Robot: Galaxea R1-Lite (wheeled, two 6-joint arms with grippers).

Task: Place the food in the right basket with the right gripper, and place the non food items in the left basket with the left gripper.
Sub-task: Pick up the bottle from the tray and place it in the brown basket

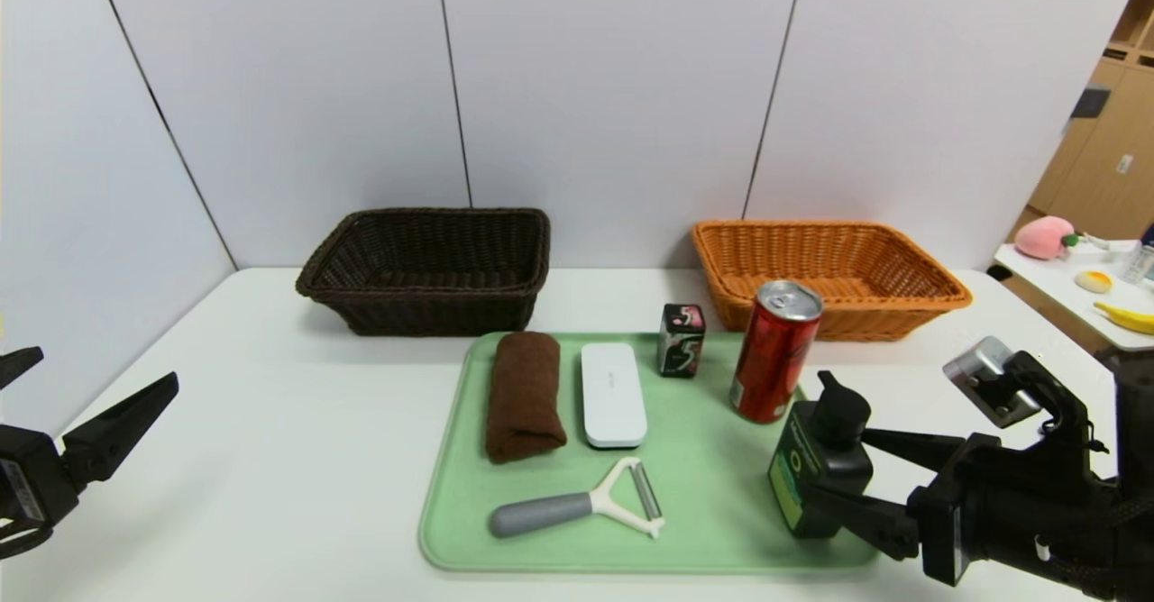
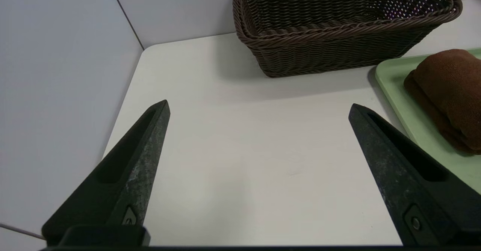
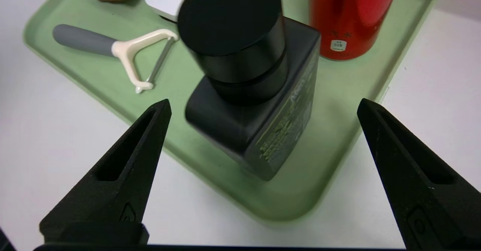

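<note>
Right gripper, fingers spread wide, sits at the green tray's near right corner, one finger on each side of the upright black bottle, not clamping it. Red can stands just behind the bottle. Left gripper is also spread, parked over bare table, well apart from the brown basket. Orange basket is at back right.

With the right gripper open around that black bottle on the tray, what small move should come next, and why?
Probably move the right gripper a little further around the black bottle, then close it. Its fingers stand open on either side of the bottle, which stands upright near the green tray's right front corner, but a little further approach still seems needed. Whether the bottle holds food is unclear. The left gripper sits open and idle over the table's left side.
</note>
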